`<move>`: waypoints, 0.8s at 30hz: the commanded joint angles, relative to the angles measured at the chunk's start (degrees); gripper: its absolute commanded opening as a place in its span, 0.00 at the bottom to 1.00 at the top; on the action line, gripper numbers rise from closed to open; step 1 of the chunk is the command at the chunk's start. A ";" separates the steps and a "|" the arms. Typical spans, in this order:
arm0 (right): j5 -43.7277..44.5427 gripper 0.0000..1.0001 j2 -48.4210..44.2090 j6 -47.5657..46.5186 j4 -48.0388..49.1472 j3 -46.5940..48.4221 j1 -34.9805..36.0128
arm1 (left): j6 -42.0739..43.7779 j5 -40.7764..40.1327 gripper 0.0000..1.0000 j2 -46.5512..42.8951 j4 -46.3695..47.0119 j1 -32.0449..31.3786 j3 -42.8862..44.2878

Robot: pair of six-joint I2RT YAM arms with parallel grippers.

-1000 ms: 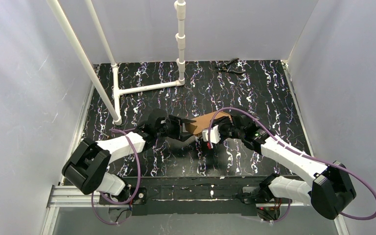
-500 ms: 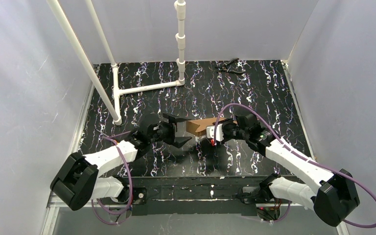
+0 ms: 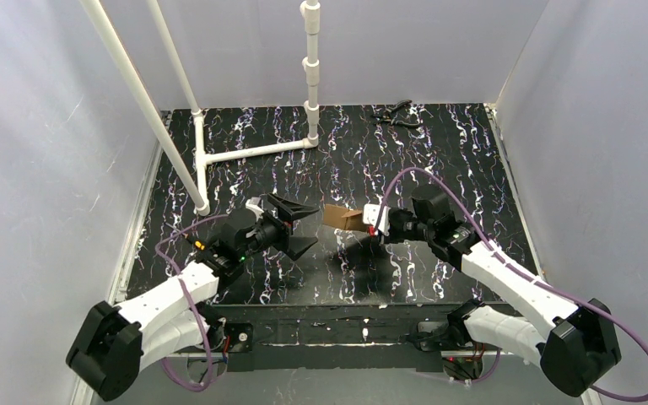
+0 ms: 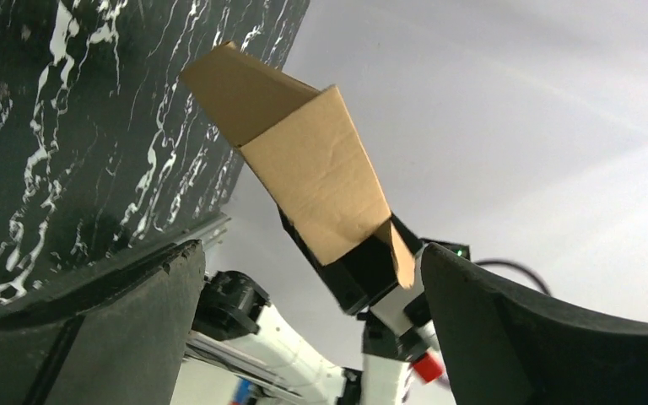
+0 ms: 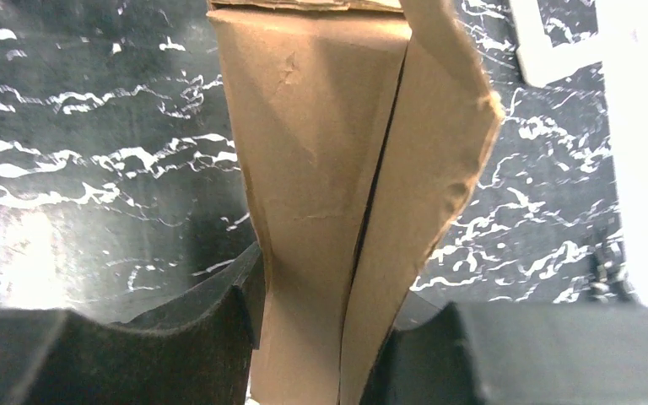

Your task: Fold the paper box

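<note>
Noting paper box [image 3: 342, 218] in right gripper [image 3: 364, 221] over table [image 3: 456, 160] centre; left gripper [image 3: 314, 224] facing it from the left, apart; pipe frame [image 3: 253, 152] standing behind-left, pliers [image 3: 395, 114] lying far back.

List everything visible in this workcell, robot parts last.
paper box: one, brown cardboard, partly folded, near the table's middle, gripped at its right end
pipe frame: one, white, far left of the table
pliers-like item: one, dark, far edge of the table
table: one, black with white veining
walls: pale grey, on three sides
cables: two, purple, one looping along each arm
arms: two, white and black, bases at the near edge
left tool: one, black, open, left of the box, apart from it
right tool: one, black, shut on the paper box
</note>
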 commanded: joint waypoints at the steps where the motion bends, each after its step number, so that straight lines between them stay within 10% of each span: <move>1: -3.54 0.40 -1.11 16.03 3.81 0.85 -0.87 | 14.16 -0.24 0.98 -6.28 -1.32 0.57 -1.33; 10: -11.16 0.45 4.52 48.86 12.08 0.57 -5.40 | 35.62 4.22 0.98 -11.50 -6.45 0.57 -4.01; 16: -17.33 0.48 13.03 68.37 24.80 -1.37 -9.54 | 47.00 -1.36 0.98 -10.65 -29.17 0.45 1.35; 24: -23.71 0.68 31.66 85.70 37.19 2.45 -11.09 | 52.68 -6.39 0.98 -2.29 -36.22 0.35 7.49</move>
